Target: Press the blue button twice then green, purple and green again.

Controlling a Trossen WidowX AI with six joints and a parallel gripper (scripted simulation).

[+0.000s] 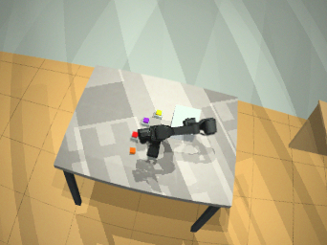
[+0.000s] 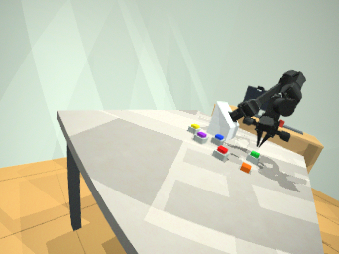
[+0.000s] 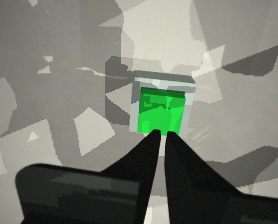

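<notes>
The black parallel-jaw gripper [image 3: 163, 134] is hanging clenched and empty over the square green push-button [image 3: 161, 112], seemingly clear of it, beside the small orange block [image 2: 245, 167] on the grey patchwork surface [image 2: 149, 171].

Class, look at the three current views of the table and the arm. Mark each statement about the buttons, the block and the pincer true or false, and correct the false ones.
1. The pincer is shut and holds nothing. True.
2. The pincer hangs above the purple button. False: it hangs above the green button, tips not touching it in the exterior view.
3. An orange block lies on the table near the green button. True.
4. The red button sits in a black housing. False: its housing is light grey.
5. The yellow button lies farther from the pincer than the blue button. True.
</notes>
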